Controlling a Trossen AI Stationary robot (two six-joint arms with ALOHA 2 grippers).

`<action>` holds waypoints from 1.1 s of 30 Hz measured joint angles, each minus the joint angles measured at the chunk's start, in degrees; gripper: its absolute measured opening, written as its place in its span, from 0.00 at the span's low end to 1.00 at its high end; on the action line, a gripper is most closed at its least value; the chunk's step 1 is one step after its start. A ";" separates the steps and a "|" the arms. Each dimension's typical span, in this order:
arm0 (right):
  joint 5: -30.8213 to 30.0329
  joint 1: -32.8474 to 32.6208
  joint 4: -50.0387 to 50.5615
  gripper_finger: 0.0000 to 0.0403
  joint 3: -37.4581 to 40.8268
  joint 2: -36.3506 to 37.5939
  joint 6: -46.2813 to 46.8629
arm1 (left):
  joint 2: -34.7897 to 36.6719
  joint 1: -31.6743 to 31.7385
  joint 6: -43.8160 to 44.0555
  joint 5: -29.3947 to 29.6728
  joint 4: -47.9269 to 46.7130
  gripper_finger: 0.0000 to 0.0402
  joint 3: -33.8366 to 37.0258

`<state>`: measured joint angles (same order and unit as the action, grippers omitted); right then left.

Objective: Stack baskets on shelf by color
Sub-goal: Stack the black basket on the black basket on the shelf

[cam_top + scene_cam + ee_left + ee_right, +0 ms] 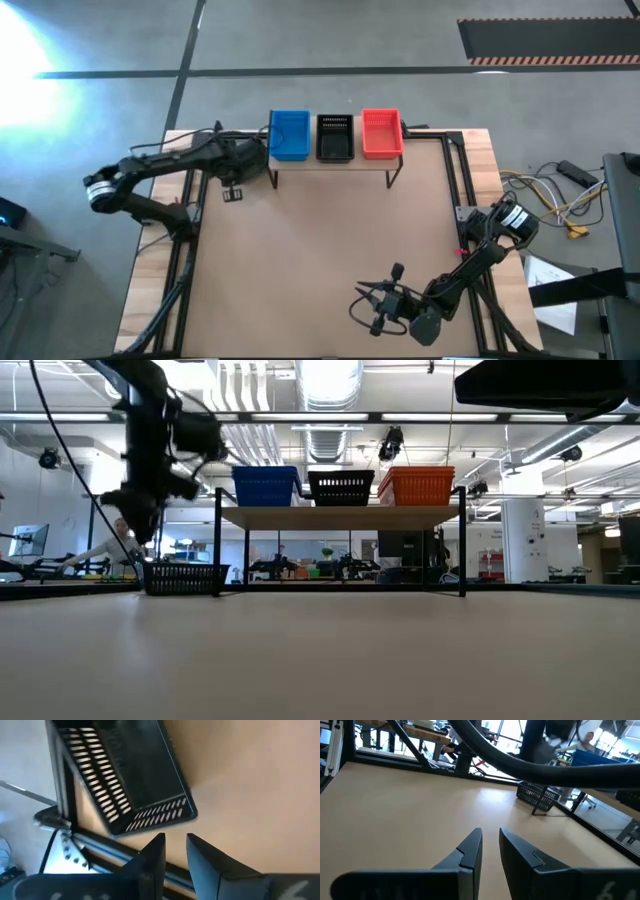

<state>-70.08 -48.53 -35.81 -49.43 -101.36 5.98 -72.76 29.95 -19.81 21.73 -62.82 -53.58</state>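
A black basket (125,775) is sitting on the table (320,260) by the shelf's (335,162) left leg, mostly hidden under the left arm in the high view, visible in the low view at (182,576) beside that leg. It is probably light, thin slotted plastic, a bit flexy and slick, so pinching one wall at the rim looks like the best hold, with one finger inside and one outside. It is sitting upright, open top facing up; its long axis is running obliquely away from the left gripper (175,855), near short wall closest to the fingers. The left gripper is hovering just beside that short wall, fingers slightly apart, gripping nothing. On the shelf a blue basket (290,134), a black one (334,138) and an orange one (381,133) are standing side by side, long axes across the board. The right gripper (490,851) is waiting raised at the near table edge, fingers a little apart, empty.
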 joint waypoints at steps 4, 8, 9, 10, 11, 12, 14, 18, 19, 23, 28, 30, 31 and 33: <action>0.00 0.00 0.04 0.15 0.00 0.00 0.01 | -3.17 2.42 -4.86 0.00 7.83 0.15 4.73; 0.00 0.00 0.04 0.15 0.00 0.00 0.00 | -4.96 3.50 -7.55 -0.03 12.12 0.15 6.34; 0.00 0.00 0.04 0.15 0.00 0.00 0.00 | -5.25 3.57 -8.83 -0.18 12.18 0.15 6.56; 0.00 0.00 0.06 0.15 0.00 0.00 0.02 | -5.47 3.57 -9.96 -0.25 12.51 0.15 6.85; -0.02 0.00 0.05 0.15 0.00 0.00 0.02 | -5.56 3.57 -10.66 -0.27 12.80 0.15 7.14; 0.00 0.00 0.05 0.15 0.00 0.00 0.02 | -5.63 3.57 -10.82 -0.31 12.83 0.15 7.35; 0.00 0.00 0.06 0.15 0.00 0.00 0.02 | -5.66 3.55 -10.80 -0.32 12.92 0.15 7.54; 0.00 0.11 0.04 0.15 0.00 0.00 0.02 | -4.57 3.55 -10.57 -0.43 12.82 0.15 7.80; 0.00 0.19 0.04 0.15 0.00 0.00 0.02 | -4.21 3.55 -10.39 -0.46 12.72 0.15 7.72; 0.00 0.20 0.04 0.15 0.00 0.00 0.02 | -2.10 3.52 -9.50 -0.52 11.92 0.15 6.95; 0.00 0.20 0.04 0.15 0.00 0.00 0.02 | 1.47 3.52 -9.06 -3.25 8.87 0.15 6.44; 0.00 0.20 0.04 0.15 0.00 0.00 0.00 | 3.07 3.49 -7.93 -5.02 7.17 0.15 6.46; -0.01 0.20 0.04 0.15 0.00 0.00 -0.08 | 3.74 3.48 -6.66 -5.46 6.59 0.15 6.50; -0.02 0.22 0.05 0.15 0.00 0.00 -0.45 | 4.52 3.49 -4.26 -5.53 6.10 0.15 7.00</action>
<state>-70.11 -48.31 -35.76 -49.43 -101.36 5.53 -68.24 33.44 -24.07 16.20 -56.72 -46.58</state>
